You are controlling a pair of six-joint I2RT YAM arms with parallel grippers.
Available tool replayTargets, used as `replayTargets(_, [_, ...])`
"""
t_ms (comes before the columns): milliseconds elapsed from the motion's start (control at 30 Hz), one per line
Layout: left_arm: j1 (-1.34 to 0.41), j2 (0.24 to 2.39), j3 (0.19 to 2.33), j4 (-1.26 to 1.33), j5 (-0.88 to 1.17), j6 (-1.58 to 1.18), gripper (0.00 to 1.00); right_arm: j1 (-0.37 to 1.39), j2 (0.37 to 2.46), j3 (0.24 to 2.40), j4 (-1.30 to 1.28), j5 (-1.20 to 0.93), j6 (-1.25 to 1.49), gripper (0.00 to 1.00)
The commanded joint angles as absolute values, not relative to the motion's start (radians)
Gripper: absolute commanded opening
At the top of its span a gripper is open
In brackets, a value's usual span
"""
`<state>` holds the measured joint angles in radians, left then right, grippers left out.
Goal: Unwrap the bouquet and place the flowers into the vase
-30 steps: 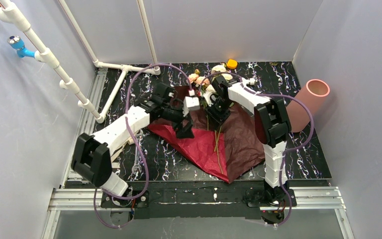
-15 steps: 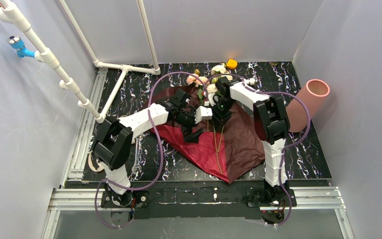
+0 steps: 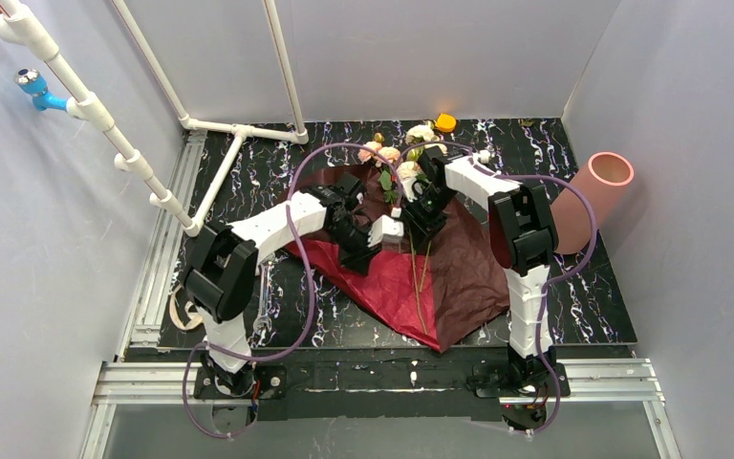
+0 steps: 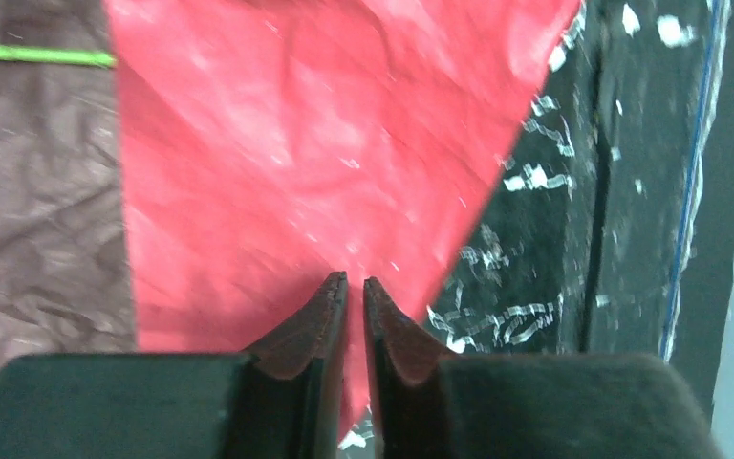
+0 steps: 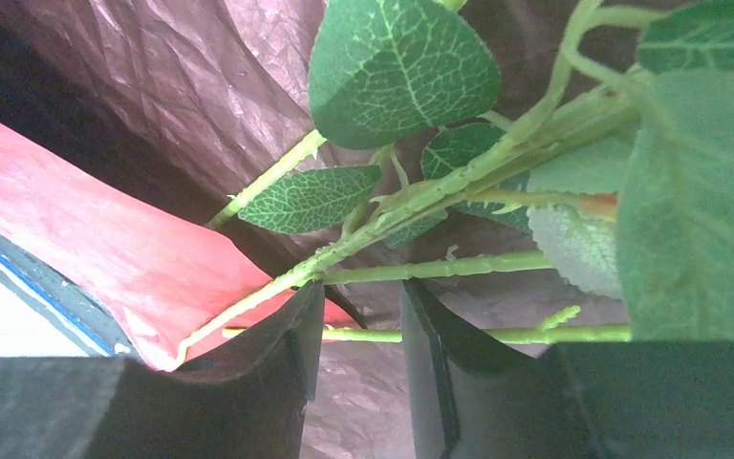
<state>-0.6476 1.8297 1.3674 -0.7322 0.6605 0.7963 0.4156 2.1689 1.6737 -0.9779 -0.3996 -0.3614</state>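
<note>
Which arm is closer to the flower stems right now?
Right. The right fingers straddle the green stems; the left fingers sit off to one side over the red wrapping paper, not touching any stem.

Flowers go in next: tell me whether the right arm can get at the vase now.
Probably yes: the vase stands beside the right arm, nothing between, though its jaws straddle flower stems.
</note>
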Motion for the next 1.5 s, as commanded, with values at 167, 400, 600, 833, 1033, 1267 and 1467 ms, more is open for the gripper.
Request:
replayTargets(167, [-0.643,1.569,1.250,-0.861,0.701,0.925,0.46,0.393,2.210,1.721,-1.009,-0.407,-0.386,0.46])
replayTargets(400, [-0.644,1.699,1.353,-0.632,0.651,0.682,0.80,0.393,2.189,1.683,-0.999,-0.457,-0.371,0.44])
replayTargets(600, [-0.648,1.902,1.490,-0.626,0.592,0.636,0.85,0.393,2.187,1.673,-0.976,-0.442,-0.356,0.38])
replayTargets(833, [-0.652,1.905,1.433,-0.806,0.651,0.794,0.58,0.384,2.219,1.694,-0.964,-0.426,-0.350,0.34])
replayTargets(1033, [-0.652,1.698,1.246,-0.906,0.717,0.988,0.27,0.377,2.239,1.704,-0.962,-0.412,-0.360,0.31])
replayTargets(1267, [-0.652,1.426,0.946,-0.866,0.659,1.262,0.31,0.377,2.238,1.685,-0.943,-0.396,-0.362,0.27])
replayTargets(1467, [-0.656,1.318,0.848,-0.824,0.656,1.326,0.47,0.376,2.239,1.675,-0.942,-0.403,-0.359,0.26])
